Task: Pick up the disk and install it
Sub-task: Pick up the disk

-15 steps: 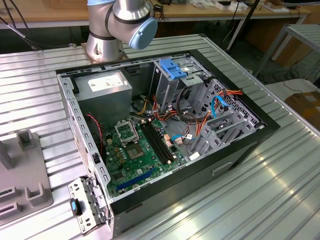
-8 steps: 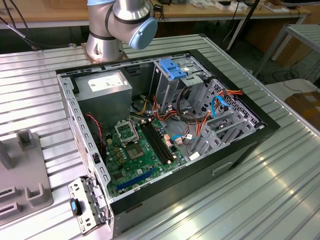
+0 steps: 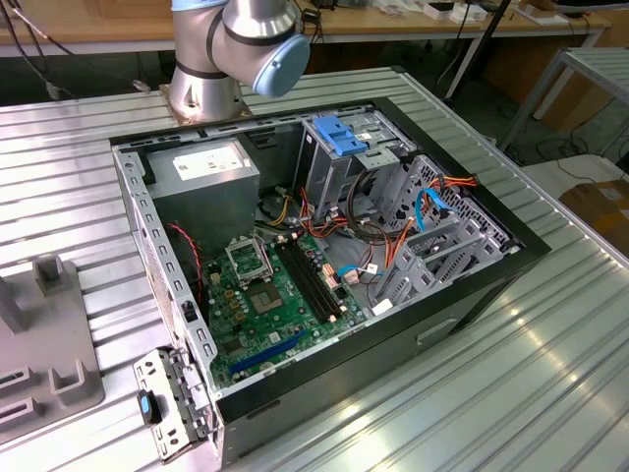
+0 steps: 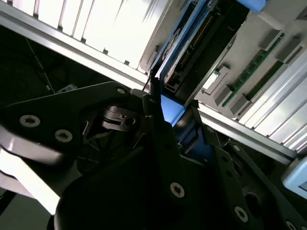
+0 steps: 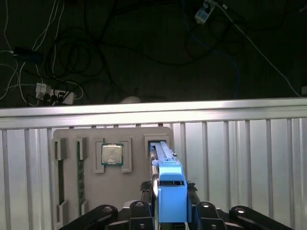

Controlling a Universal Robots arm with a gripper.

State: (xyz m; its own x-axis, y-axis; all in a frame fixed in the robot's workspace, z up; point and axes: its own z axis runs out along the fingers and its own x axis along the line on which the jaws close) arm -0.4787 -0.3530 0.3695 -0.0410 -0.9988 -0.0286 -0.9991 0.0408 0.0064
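The disk (image 5: 162, 149) is being lifted out of a slot of a grey fixture tray (image 5: 134, 191), its bright blue carrier end (image 5: 171, 189) facing the camera. In the first wrist view my gripper (image 5: 169, 188) has a black finger (image 5: 145, 189) pressed against each side of the blue carrier. The second wrist view shows the same grip: the gripper (image 4: 172, 108) holds the blue piece, and the disk (image 4: 184, 45) hangs down from it toward the tray. The open computer case (image 3: 147, 226) lies in the exterior view, its metal drive cage (image 3: 339, 182) topped by a blue bracket (image 3: 339, 138).
The fixture tray also holds a processor chip (image 5: 112, 155) and a memory stick (image 5: 80, 178). Past it, the ribbed table's edge (image 5: 153, 109) drops to a dark floor with cables. The arm's base (image 3: 206, 88) stands behind the case. Another grey fixture (image 3: 39, 344) sits at the exterior view's left.
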